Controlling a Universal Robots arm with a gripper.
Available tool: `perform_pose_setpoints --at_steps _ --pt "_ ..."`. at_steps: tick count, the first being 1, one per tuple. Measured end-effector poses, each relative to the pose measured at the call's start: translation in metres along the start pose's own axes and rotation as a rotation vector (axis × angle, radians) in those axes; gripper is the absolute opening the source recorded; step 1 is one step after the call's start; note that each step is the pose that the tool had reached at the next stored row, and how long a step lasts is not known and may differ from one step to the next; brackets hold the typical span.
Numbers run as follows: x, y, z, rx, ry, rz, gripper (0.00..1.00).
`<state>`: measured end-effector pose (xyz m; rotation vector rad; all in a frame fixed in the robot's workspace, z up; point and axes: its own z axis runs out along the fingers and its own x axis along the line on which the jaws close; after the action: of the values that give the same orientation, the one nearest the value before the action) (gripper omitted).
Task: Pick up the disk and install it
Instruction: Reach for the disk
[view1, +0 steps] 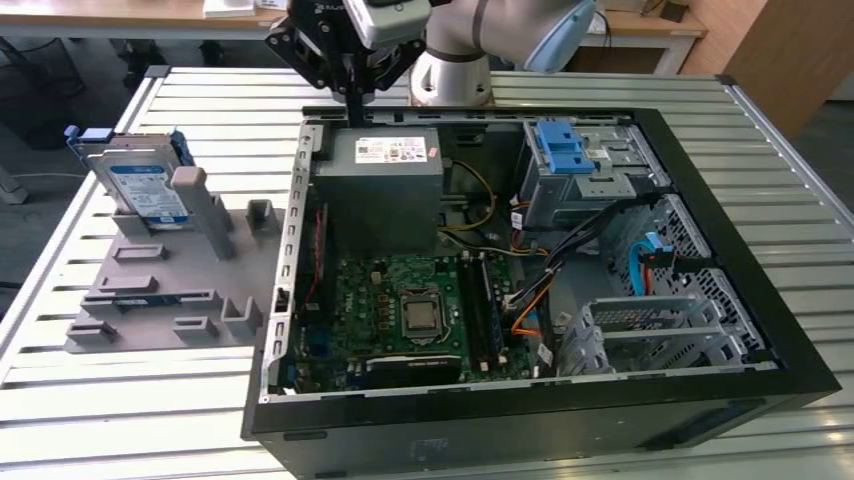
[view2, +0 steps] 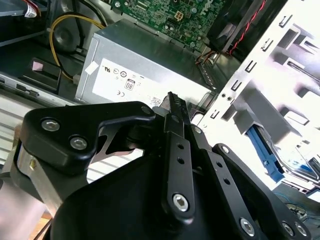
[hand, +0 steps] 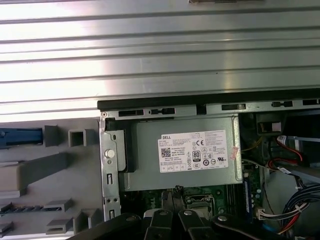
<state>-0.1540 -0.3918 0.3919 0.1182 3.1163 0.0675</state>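
- The disk (view1: 144, 188) is seen at the exterior view's left, stood on edge in a grey holder (view1: 160, 290) on the slatted bench (view1: 120, 420), just beside the open computer case (view1: 534, 415). Nothing is touching it, so the pick-up is judged not yet done.
- Further right, the pincer (view1: 355, 100) is found well apart from the disk. It hangs over the rear edge of the case, just above the grey power supply (view1: 380, 195). Its fingers are brought together with nothing gripped between them, and this is borne out in both wrist views.
- Towards the exterior view's right, inside the case, a blue latch (view1: 567, 150) is seen on its metal cage, and nearer the front a bare metal drive cage (view1: 654, 330) is seen.
- Since the disk stands outside the case, the installing is judged not begun. Both steps of the task are taken as left to do.
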Motion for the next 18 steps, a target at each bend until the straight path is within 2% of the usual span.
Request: perform_pose_setpoints --at_steps 13,18 --pt "0.0099 0.0030 0.0005 -0.0001 0.0000 0.000 0.11" --pt "0.0107 0.0035 0.0006 0.0000 0.0000 0.000 0.11"
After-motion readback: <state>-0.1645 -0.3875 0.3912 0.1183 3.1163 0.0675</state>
